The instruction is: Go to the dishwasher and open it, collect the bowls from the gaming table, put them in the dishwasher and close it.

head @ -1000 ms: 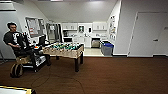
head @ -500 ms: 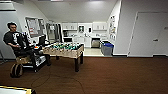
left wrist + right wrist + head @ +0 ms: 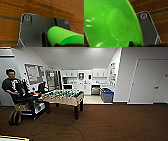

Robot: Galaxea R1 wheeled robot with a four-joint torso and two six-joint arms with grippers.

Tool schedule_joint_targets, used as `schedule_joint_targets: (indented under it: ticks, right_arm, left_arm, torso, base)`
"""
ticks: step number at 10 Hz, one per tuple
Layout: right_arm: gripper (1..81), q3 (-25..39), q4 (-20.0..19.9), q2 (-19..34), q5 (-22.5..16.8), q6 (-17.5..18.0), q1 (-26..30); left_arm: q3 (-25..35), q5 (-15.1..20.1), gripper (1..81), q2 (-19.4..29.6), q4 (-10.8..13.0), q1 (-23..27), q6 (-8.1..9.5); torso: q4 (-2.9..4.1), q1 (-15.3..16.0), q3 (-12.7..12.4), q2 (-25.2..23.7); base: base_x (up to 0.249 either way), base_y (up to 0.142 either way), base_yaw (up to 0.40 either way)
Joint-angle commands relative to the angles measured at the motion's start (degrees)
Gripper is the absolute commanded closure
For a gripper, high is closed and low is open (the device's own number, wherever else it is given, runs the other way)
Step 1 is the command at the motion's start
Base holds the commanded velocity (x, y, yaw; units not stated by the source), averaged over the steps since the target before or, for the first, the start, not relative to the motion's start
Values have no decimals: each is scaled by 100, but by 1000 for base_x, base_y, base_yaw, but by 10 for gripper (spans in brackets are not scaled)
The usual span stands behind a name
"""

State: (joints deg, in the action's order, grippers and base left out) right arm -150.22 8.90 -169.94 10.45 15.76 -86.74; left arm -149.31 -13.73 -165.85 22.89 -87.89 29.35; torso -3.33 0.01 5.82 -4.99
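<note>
Head view from my rig looks down a room with a dark brown floor (image 3: 120,124) toward a white kitchenette at the far end. A wooden-sided foosball table (image 3: 63,97) with a green field stands left of centre, its dark legs on the floor. Just to its left a person (image 3: 13,88) in dark clothes stands with a control rig (image 3: 27,105), and a thin cable (image 3: 50,127) loops across the floor in front of them. In the kitchenette, the dishwasher (image 3: 95,90) shows as a greyish panel under the far surface (image 3: 86,84), among white cabinet fronts; I cannot tell from here whether it stands open. Blue bins (image 3: 107,95) sit against the right wall near it, and a white door (image 3: 147,82) is set in the wall to the right.

Left wrist view: a green bowl (image 3: 65,36) seen edge-on lies against the dark wrist plate, above the striped brown floor (image 3: 11,28). I cannot tell how the left pincer's fingers stand.

Right wrist view: a second green bowl (image 3: 112,23) shows its inner side large and close to the camera, beside the dark plate, again over the floor (image 3: 159,16). The right pincer's fingers are also too hidden to tell.
</note>
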Motion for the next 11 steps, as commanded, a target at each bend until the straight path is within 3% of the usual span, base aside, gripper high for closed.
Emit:
schedule_joint_targets:
  ticks: [1,6,11]
  right_arm:
    - [811,126,323,-104,-535,-161,143]
    - [811,126,349,-131,-561,-170,178]
    - [811,91,341,-131,-579,-170,196]
  left_arm:
    - [24,160,811,61,31,268,-9]
    - [16,151,811,78,48,242,-9]
    - [25,151,811,69,48,242,-9]
  torso:
    - [0,0,0,0]
    - [0,-1,-2,0]
    - [0,2,-2,0]
  base:
    - [107,0,0]
    - [130,0,0]
    - [150,-100,0]
